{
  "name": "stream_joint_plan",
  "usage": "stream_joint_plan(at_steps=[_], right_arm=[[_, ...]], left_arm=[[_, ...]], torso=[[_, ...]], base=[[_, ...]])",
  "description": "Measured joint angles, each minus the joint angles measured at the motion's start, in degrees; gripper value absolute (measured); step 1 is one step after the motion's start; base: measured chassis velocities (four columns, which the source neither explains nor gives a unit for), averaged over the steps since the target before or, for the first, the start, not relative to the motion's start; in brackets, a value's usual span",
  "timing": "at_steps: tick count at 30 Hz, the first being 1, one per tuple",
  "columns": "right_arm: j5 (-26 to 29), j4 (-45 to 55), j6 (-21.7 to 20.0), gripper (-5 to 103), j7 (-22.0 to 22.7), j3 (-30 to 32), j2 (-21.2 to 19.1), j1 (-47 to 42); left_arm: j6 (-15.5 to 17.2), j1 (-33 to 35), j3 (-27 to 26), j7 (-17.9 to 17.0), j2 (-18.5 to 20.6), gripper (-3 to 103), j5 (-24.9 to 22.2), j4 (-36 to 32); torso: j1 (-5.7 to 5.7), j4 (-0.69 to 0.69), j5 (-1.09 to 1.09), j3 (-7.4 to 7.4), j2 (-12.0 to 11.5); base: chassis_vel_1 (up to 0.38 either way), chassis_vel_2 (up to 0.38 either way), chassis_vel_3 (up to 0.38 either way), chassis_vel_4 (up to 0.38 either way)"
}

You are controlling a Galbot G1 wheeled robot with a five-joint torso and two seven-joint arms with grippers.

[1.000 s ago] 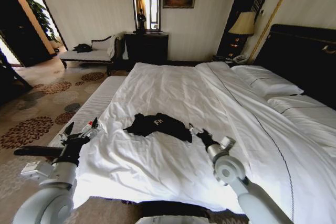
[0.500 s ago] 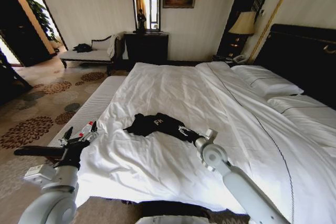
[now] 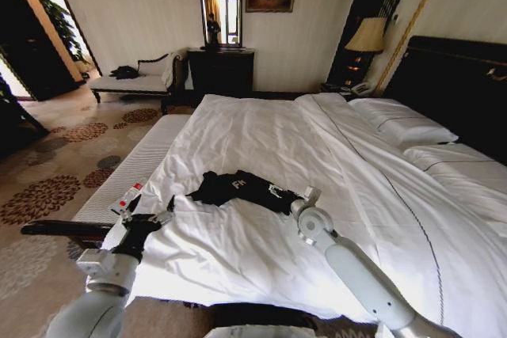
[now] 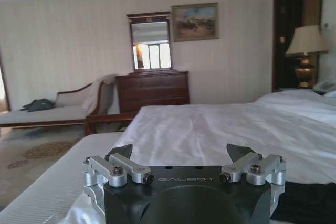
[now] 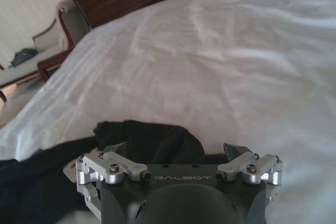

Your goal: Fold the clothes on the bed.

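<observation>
Head view showed the T-shirt (image 3: pixel 242 188) lying crumpled on the bed (image 3: pixel 261 140), on the white duvet toward the foot end, well away from the pillows (image 3: pixel 412 128). The right gripper (image 3: pixel 279 192) sat at the T-shirt's edge nearest the pillows; in the right wrist view its fingers (image 5: pixel 116 149) stood wide apart over the black fabric (image 5: pixel 147 137), clamped on nothing, and whether the tips touched the cloth could not be told. The left gripper (image 3: pixel 150 213) hung over the duvet's edge on the T-shirt's other side, apart from it, its fingers (image 4: pixel 122 152) likewise spread wide and empty, with a corner of the T-shirt (image 4: pixel 307 203) just beside it.
</observation>
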Motion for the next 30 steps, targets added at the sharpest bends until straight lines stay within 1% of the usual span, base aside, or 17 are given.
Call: stream_joint_plan(at_steps=[2, 5, 6, 9, 11, 12, 13, 15, 18, 20, 23, 26, 27, 30], right_arm=[[0.58, -0.02, -0.01, 100, 0.4, -0.09, 0.22, -0.2], [1.65, -0.5, -0.01, 100, 0.72, -0.39, 0.91, -0.56], [1.65, -0.5, -0.01, 100, 0.72, -0.39, 0.91, -0.56], [1.71, -1.26, 0.08, 100, 0.54, -1.44, 0.96, -0.38], [1.72, -1.34, 0.14, 100, 0.5, -1.61, 0.99, -0.28], [1.77, -1.41, 0.18, 100, 0.44, -1.82, 1.04, -0.16], [1.83, -1.62, 0.3, 100, 0.29, -2.35, 1.24, 0.17], [1.82, -1.73, 0.32, 100, 0.25, -2.5, 1.32, 0.27], [1.34, -2.38, 0.41, 100, 0.18, -3.02, 1.86, 0.52], [1.26, -2.39, 0.41, 100, 0.17, -3.02, 1.89, 0.51], [0.05, -2.26, 0.46, 100, 0.13, -2.57, 1.59, 0.01], [-0.44, -1.93, 0.47, 100, 0.1, -2.37, 1.24, -0.55], [-0.64, -1.76, 0.48, 102, 0.08, -2.3, 1.1, -0.95], [-1.15, -1.69, 0.49, 100, -0.08, -2.43, 1.04, -1.53]], left_arm=[[0.0, -0.41, 1.07, -0.19, 0.34, 100, -0.02, 0.53], [0.01, -3.56, 3.03, -0.88, 0.26, 100, -0.97, 2.1], [0.01, -3.56, 3.03, -0.88, 0.26, 100, -0.97, 2.1], [0.0, -8.35, 2.65, -1.12, 0.7, 100, -2.53, 5.26], [-0.02, -9.4, 2.4, -1.12, 0.9, 100, -3.07, 5.98], [-0.02, -10.69, 2.08, -1.2, 1.11, 100, -3.77, 6.94], [0.21, -13.98, 1.25, -1.68, 1.49, 100, -5.94, 9.38], [0.38, -15.12, 1.02, -1.96, 1.5, 100, -6.66, 10.17], [1.51, -20.94, 0.28, -3.45, 0.83, 100, -10.07, 13.76], [1.58, -21.4, 0.23, -3.53, 0.71, 100, -10.25, 13.98], [2.08, -24.52, -0.08, -4.58, -0.39, 100, -11.91, 15.14], [2.34, -25.62, -0.2, -5.26, -1.09, 100, -12.94, 15.41], [2.55, -26.17, -0.28, -5.62, -1.51, 100, -13.6, 15.49], [2.79, -26.76, -0.45, -6.03, -2.06, 100, -14.23, 15.71]], torso=[[0.0, 0.0, -0.01, 0.0, 0.0], [0.0, 0.01, 0.0, 0.0, 0.0], [0.0, 0.01, 0.0, 0.0, 0.0], [0.0, 0.0, -0.01, 0.0, 0.0], [0.0, 0.0, 0.0, 0.0, 0.0], [0.0, 0.0, 0.0, 0.0, 0.0], [0.0, 0.0, -0.01, 0.0, 0.0], [0.0, 0.0, -0.01, 0.0, 0.0], [0.01, 0.0, -0.01, 0.0, 0.0], [0.0, 0.01, -0.01, 0.0, 0.0], [0.0, 0.0, 0.0, 0.0, 0.0], [-0.01, 0.0, 0.0, 0.0, 0.0], [0.0, 0.0, 0.0, 0.0, 0.0], [0.0, 0.0, 0.0, 0.0, 0.0]], base=[[0.0, 0.0, 0.0, 0.0], [0.0, 0.0, 0.0, 0.0], [0.0, 0.0, 0.0, 0.0], [0.0, 0.0, 0.0, 0.0], [0.0, 0.0, 0.0, 0.0], [0.0, 0.0, 0.0, 0.0], [0.0, 0.0, 0.0, 0.0], [0.0, 0.0, 0.0, 0.0], [0.0, 0.0, 0.0, 0.0], [0.0, 0.0, 0.0, 0.0], [0.0, 0.0, 0.0, 0.0], [0.0, 0.0, 0.0, 0.0], [0.0, 0.0, 0.0, 0.0], [0.0, 0.0, 0.0, 0.0]])
